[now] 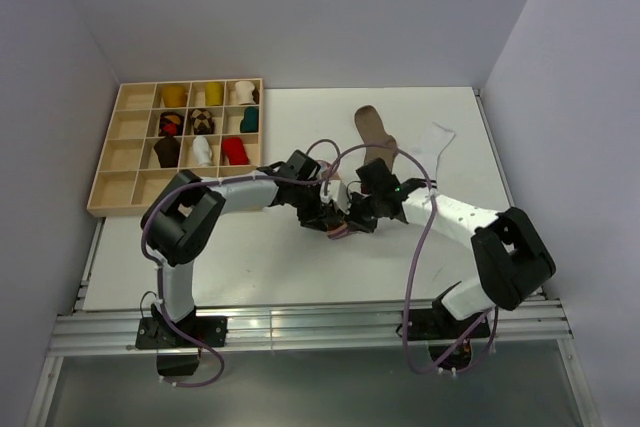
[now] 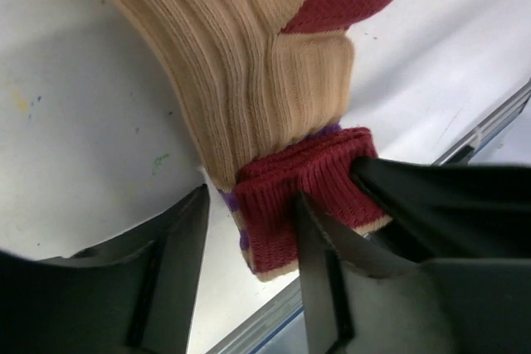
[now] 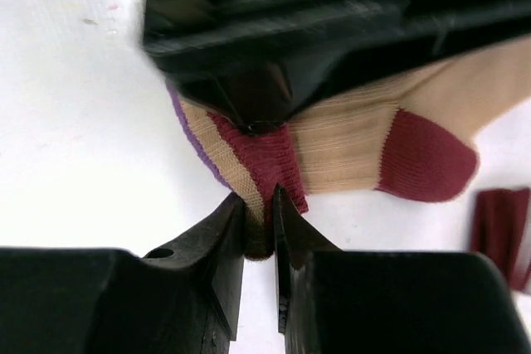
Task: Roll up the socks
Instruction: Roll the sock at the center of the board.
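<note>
The tan sock lies on the white tabletop, its maroon cuff folded over between the two arms; the right jaws are nipped tight on a fold of that cuff; the left jaws stand half spread, the cuff's edge loose in their gap

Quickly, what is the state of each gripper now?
Left gripper: open, jaws beside the sock cuff.
Right gripper: shut on the sock cuff.
</note>
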Robot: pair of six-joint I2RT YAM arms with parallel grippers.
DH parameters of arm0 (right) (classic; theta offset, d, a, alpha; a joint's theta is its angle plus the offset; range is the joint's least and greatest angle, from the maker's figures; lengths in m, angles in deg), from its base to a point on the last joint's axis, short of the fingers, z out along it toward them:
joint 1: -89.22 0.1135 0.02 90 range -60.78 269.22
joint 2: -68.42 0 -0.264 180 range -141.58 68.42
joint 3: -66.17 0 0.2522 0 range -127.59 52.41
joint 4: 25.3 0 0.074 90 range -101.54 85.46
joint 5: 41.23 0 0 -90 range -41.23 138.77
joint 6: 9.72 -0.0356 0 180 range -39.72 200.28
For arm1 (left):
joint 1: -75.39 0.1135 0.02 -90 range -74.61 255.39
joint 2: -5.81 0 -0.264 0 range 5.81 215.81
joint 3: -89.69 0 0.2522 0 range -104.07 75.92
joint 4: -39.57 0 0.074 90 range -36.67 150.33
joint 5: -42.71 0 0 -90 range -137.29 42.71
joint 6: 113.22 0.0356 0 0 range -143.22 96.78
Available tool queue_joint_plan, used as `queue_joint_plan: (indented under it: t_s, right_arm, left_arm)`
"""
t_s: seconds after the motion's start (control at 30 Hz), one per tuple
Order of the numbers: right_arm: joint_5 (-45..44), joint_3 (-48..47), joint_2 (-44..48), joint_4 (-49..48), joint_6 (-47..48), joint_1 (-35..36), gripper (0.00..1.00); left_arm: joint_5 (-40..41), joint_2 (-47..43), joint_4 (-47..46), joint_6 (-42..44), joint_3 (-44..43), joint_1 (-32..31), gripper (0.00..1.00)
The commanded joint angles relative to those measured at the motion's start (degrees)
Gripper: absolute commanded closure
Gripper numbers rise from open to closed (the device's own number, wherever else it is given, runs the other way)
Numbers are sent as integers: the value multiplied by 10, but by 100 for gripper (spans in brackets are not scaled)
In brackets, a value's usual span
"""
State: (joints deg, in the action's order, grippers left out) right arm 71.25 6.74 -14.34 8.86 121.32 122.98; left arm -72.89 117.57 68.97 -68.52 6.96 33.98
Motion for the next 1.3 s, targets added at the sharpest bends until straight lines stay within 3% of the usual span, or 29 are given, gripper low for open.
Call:
queue_joint_plan:
  t_s: [0.0,0.37,0.63,0.77,1.0,1.27]
  right_arm:
    - [119,-61,-46,104,18,-43,84]
    - [212,-314,-273,359,9,-106,85]
    - [228,-413,-390,441,-14,-129,84]
    - [249,-455,-439,477,-34,-149,84]
    - [259,-474,-474,505,-55,-174,84]
    - [252,-483,-484,512,-72,-186,83]
  left_arm:
    - [14,-61,-59,-29,39,-5,48]
    - [150,-189,-169,39,146,-6,42]
    - [217,-226,-273,163,204,-31,37]
    - [195,-214,-371,199,226,-44,35]
    - [148,-160,-459,240,221,-54,33]
    - [113,-86,-463,255,178,-54,34]
